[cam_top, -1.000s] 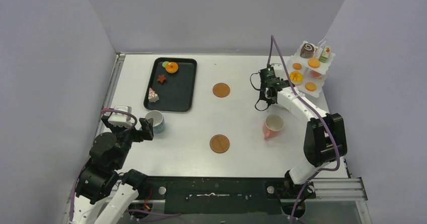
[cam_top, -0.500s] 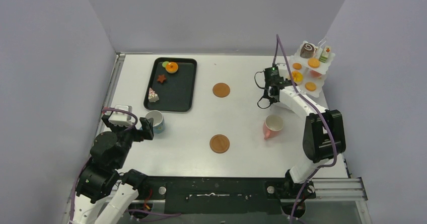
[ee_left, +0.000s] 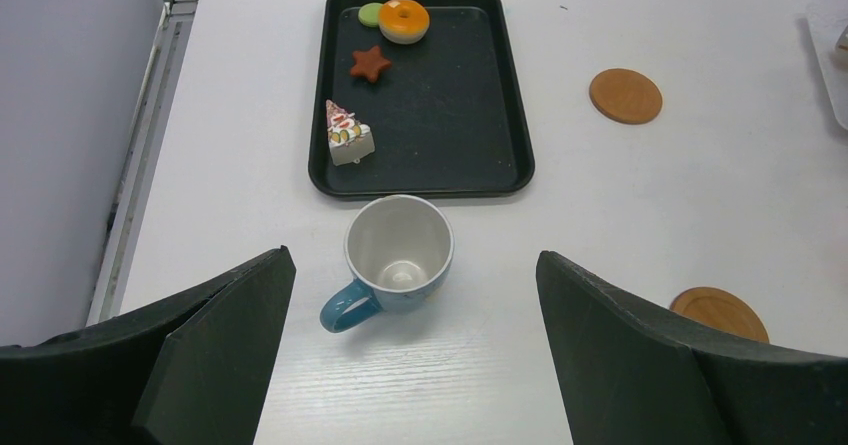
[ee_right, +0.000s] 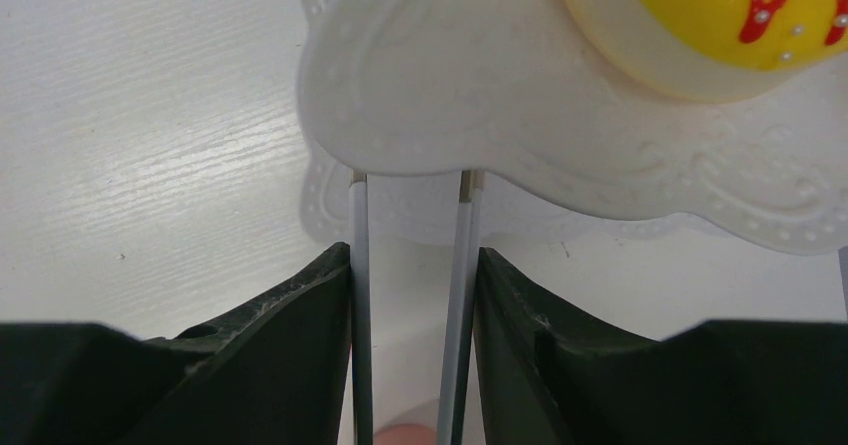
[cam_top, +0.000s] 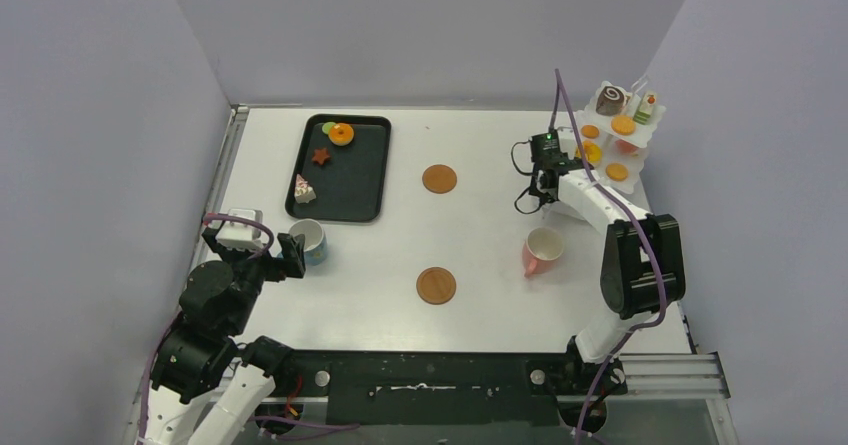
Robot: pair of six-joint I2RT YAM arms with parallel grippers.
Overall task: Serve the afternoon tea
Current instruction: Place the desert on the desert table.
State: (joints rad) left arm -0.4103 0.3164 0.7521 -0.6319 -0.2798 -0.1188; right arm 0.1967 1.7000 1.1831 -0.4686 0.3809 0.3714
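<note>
Right end effector (ee_right: 412, 255) clamped on metal tongs (ee_right: 360, 265), tips at rim of white tiered stand (ee_right: 450, 95) with yellow tart (ee_right: 720, 25). Left end effector (ee_left: 412, 265) wide apart, blue cup (ee_left: 400, 235) just ahead on surface. Pink cup (cam_top: 543, 251) near right arm. Cake slice (ee_left: 345, 133) on black tray (ee_left: 470, 115).
</note>
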